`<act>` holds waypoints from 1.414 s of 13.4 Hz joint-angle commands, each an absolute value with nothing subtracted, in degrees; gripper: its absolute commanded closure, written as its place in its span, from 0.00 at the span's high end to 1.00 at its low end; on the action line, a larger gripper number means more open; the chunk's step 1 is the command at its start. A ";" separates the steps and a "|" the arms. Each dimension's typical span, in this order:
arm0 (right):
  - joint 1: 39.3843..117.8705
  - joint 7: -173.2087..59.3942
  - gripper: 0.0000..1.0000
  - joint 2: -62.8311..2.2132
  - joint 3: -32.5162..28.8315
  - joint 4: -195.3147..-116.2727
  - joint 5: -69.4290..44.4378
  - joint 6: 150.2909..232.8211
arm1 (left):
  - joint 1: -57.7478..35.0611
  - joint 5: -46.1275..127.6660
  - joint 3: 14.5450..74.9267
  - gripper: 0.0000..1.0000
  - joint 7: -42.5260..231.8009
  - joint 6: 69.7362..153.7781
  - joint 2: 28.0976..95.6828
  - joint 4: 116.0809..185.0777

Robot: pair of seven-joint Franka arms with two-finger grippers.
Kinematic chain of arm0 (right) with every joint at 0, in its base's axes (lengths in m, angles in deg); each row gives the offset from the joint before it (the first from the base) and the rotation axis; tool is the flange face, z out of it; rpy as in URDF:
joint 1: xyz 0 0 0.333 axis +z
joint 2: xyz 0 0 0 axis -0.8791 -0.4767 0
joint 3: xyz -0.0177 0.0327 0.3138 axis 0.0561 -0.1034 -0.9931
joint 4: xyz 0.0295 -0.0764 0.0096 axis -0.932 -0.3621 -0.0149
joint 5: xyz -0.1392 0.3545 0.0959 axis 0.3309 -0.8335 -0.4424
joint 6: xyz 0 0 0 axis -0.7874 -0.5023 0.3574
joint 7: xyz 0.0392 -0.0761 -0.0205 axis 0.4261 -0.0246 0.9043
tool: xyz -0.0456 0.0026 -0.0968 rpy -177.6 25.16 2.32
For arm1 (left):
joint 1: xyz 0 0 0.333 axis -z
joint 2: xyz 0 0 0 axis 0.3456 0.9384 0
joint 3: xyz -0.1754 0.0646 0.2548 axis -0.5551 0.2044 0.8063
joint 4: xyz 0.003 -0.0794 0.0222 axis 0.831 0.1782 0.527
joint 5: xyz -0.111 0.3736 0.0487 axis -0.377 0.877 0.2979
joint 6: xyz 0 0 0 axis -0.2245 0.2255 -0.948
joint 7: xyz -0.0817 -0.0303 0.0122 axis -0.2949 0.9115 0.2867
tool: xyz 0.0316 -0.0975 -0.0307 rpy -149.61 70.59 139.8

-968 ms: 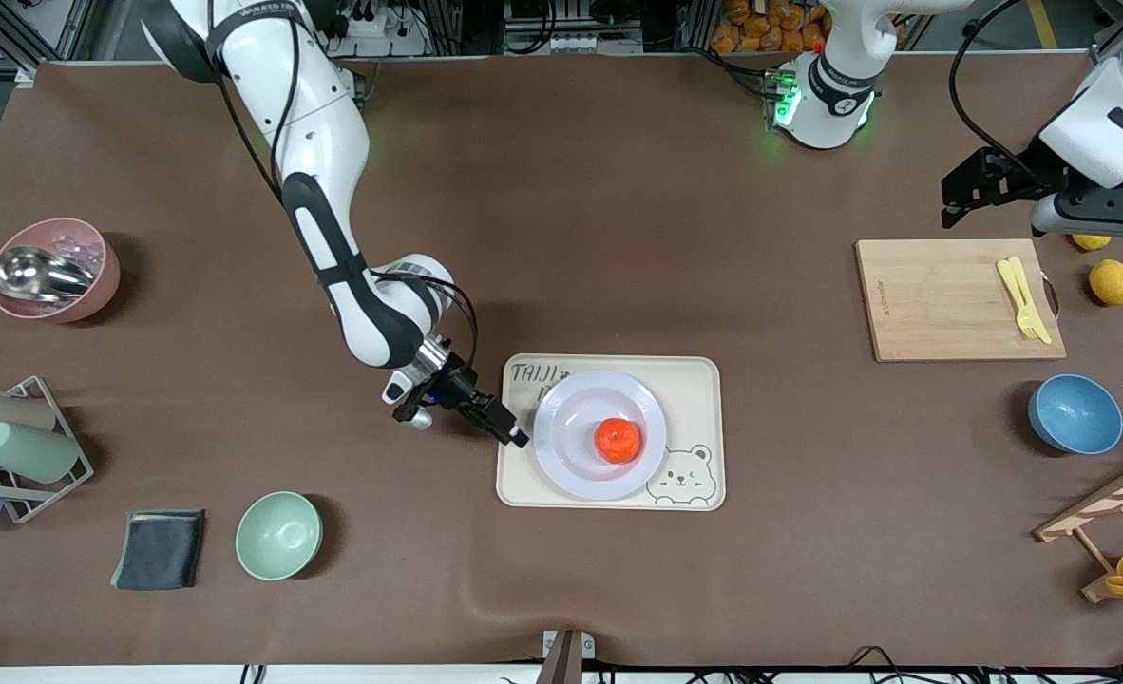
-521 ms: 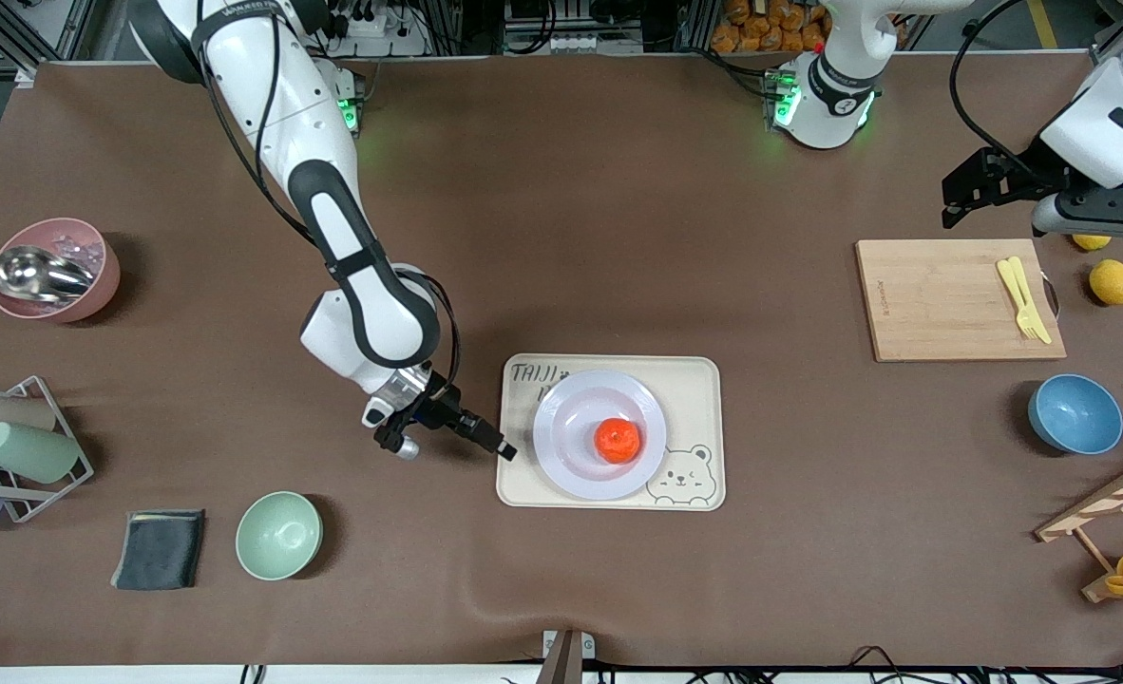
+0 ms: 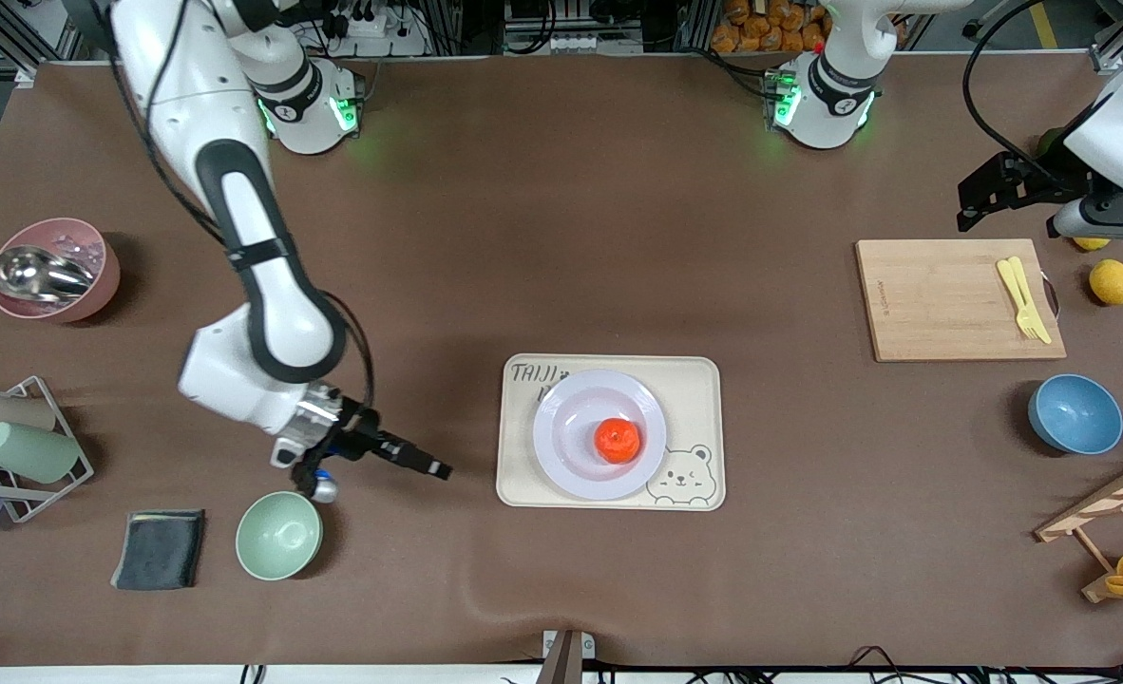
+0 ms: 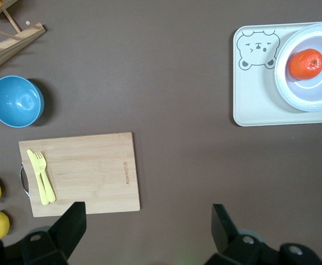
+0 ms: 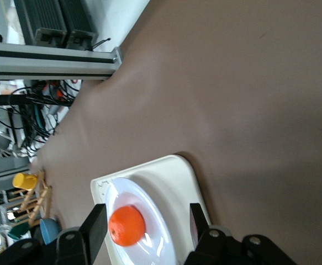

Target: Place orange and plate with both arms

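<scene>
Brown table point(image 3: 618, 190) carries everything. Wooden cutting board point(image 3: 959, 299) lies toward the left arm's end, with a yellow fork point(image 3: 1023, 297) on it; blue bowl point(image 3: 1075, 413) is nearer the front camera than the board, two lemons point(image 3: 1112, 281) just beside the board at the table's end. Cream bear-printed tray point(image 3: 694, 380) sits mid-table. Plate point(image 3: 571, 418) lies flat on the tray. Orange point(image 3: 617, 440) sits on the plate, a bit off its middle, toward the bear print. Toward the right arm's end: green bowl point(image 3: 277, 535), dark cloth point(image 3: 159, 548) beside it, pink bowl point(image 3: 53, 269) with a metal scoop in it, wire rack of cups point(image 3: 10, 442).

Right pincer point(image 3: 436, 469) is well above bare table between the green bowl and the tray, apart from the tray, fingers parted and holding nothing; its wrist view shows both fingers point(image 5: 94, 229) spread with the orange framed between them farther off. Left pincer point(image 4: 148, 223) hangs over bare table beside the board's edge, fingers wide apart, holding nothing; this arm waits.
</scene>
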State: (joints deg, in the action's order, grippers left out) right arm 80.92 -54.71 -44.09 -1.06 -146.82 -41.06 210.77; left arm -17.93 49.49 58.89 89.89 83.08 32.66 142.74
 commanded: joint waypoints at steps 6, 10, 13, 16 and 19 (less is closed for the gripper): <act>72.43 -58.60 0.80 -30.50 4.48 -148.53 -11.38 189.34 | -18.11 50.55 58.49 1.00 89.77 82.22 32.58 142.19; 66.47 -48.19 1.00 -24.79 4.49 -149.14 2.86 182.73 | -18.11 50.64 58.23 1.00 89.86 82.22 32.58 142.10; 63.21 -45.33 1.00 -20.31 3.96 -148.97 8.33 177.04 | -18.11 50.64 58.14 1.00 89.94 82.22 32.58 142.10; 60.31 -46.64 1.00 -13.55 0.80 -149.06 14.50 169.75 | -18.02 50.64 58.14 1.00 89.94 82.22 32.58 142.10; 55.66 -51.04 1.00 -7.39 -3.76 -149.23 17.92 165.59 | -18.11 50.64 58.14 1.00 89.77 82.22 32.67 142.19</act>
State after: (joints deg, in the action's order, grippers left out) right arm 59.55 -48.61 -12.48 0.43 -146.83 14.79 166.57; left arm -17.92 49.49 58.53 89.89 83.01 32.68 142.72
